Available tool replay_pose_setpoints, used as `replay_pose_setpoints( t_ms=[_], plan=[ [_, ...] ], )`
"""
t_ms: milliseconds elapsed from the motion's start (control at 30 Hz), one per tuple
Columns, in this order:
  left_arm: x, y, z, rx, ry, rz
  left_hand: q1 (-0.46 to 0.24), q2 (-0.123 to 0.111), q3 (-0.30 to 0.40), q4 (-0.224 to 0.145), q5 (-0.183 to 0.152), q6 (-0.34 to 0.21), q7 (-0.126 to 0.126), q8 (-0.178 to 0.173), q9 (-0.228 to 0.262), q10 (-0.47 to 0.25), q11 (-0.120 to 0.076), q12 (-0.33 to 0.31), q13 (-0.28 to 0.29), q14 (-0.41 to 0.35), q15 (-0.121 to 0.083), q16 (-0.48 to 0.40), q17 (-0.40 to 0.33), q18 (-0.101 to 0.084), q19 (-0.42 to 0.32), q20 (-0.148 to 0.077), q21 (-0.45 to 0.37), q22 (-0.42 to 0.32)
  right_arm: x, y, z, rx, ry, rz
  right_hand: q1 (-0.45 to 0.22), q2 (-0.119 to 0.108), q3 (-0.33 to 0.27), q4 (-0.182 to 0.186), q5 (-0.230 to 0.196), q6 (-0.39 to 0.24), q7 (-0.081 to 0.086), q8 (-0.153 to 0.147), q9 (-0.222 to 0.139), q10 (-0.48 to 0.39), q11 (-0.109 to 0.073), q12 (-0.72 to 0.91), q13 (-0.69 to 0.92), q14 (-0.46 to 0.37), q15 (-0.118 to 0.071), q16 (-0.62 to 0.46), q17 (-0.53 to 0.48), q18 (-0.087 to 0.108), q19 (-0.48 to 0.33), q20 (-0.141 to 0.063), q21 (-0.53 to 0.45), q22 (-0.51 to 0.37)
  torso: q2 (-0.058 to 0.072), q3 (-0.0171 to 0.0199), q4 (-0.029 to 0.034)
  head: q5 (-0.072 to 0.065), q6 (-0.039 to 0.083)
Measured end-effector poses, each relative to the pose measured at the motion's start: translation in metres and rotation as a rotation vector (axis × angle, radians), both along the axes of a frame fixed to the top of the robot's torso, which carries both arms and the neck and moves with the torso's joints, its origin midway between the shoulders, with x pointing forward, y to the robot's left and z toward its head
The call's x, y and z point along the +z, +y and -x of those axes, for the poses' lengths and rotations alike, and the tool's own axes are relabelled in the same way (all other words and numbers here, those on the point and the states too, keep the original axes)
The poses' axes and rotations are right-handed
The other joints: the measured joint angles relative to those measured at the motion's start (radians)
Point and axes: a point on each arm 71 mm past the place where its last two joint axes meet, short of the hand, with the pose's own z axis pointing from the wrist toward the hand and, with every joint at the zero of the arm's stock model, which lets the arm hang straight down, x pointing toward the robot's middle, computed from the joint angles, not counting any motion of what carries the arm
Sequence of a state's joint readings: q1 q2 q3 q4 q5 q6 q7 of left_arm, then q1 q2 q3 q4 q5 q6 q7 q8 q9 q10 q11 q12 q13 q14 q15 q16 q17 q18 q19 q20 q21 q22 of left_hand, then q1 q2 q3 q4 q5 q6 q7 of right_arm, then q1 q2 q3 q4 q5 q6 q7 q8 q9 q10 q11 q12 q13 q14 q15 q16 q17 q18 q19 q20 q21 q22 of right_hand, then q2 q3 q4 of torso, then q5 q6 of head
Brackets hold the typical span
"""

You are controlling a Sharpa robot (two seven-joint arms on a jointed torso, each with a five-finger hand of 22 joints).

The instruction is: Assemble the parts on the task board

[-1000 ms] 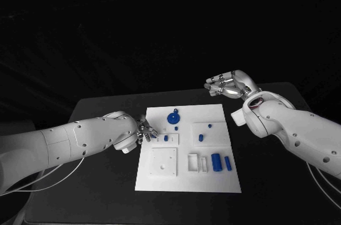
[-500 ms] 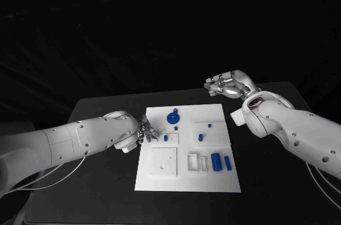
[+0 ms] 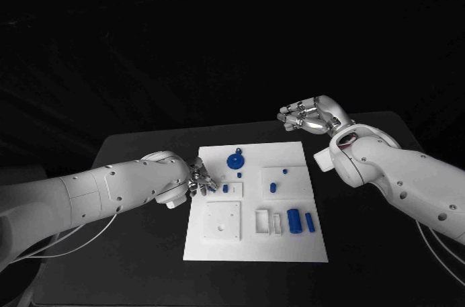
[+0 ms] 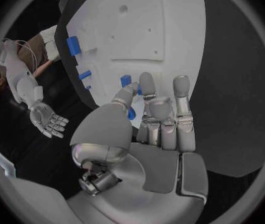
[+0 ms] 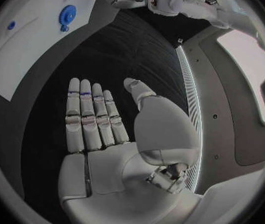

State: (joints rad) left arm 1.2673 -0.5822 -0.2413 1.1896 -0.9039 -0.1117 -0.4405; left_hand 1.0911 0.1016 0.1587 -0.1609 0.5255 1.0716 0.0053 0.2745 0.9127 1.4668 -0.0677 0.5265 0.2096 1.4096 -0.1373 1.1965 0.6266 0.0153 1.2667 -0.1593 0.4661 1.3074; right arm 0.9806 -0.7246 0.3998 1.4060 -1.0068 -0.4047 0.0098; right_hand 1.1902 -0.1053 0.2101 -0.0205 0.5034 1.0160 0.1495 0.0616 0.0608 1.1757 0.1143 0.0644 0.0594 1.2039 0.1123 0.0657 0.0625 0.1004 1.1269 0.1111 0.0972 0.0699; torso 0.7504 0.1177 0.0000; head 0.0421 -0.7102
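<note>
The white task board [image 3: 254, 243] lies in the middle of the black table. On it are a blue gear [image 3: 236, 162], a small blue peg [image 3: 226, 187], another small blue part [image 3: 273, 185] and two blue cylinders [image 3: 293, 221] near white holders. My left hand [image 3: 199, 180] rests low at the board's left edge, fingers curled down. In the left wrist view its fingertips [image 4: 146, 80] reach close to the small blue peg [image 4: 125, 79] with a small blue part gripped between thumb and index finger. My right hand [image 3: 310, 117] hangs raised beyond the board's far right corner, palm flat [image 5: 98, 134], holding nothing.
A raised white square block [image 3: 223, 220] with holes sits on the board's near left. The black table [image 3: 145, 253] has bare surface on both sides of the board. My right forearm [image 3: 388, 172] slants along the table's right side.
</note>
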Motion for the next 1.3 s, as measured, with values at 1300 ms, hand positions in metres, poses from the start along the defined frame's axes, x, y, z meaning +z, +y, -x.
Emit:
replay_pose_setpoints(
  t_ms=[1300],
  plan=[
    [-0.0019,-0.0038,-0.0035,-0.076,-0.019,-0.045,0.013,-0.011,-0.010,0.015,-0.018,-0.002,-0.002,0.003,0.052,0.000,0.000,-0.008,0.004,-0.004,0.004,0.000,-0.007,0.000,-0.004,0.004,-0.004,0.000,-0.0009,0.0002,-0.0001,0.000,0.002,0.000,0.000,0.000,-0.003,0.003,0.005,-0.003,0.003,0.000,0.000,0.000,0.000,0.000,0.000,0.000,0.000,0.000,0.000,0.000,0.000,0.000,0.000,0.000,0.001,-0.0015,0.0008,-0.005,0.002]
  ],
)
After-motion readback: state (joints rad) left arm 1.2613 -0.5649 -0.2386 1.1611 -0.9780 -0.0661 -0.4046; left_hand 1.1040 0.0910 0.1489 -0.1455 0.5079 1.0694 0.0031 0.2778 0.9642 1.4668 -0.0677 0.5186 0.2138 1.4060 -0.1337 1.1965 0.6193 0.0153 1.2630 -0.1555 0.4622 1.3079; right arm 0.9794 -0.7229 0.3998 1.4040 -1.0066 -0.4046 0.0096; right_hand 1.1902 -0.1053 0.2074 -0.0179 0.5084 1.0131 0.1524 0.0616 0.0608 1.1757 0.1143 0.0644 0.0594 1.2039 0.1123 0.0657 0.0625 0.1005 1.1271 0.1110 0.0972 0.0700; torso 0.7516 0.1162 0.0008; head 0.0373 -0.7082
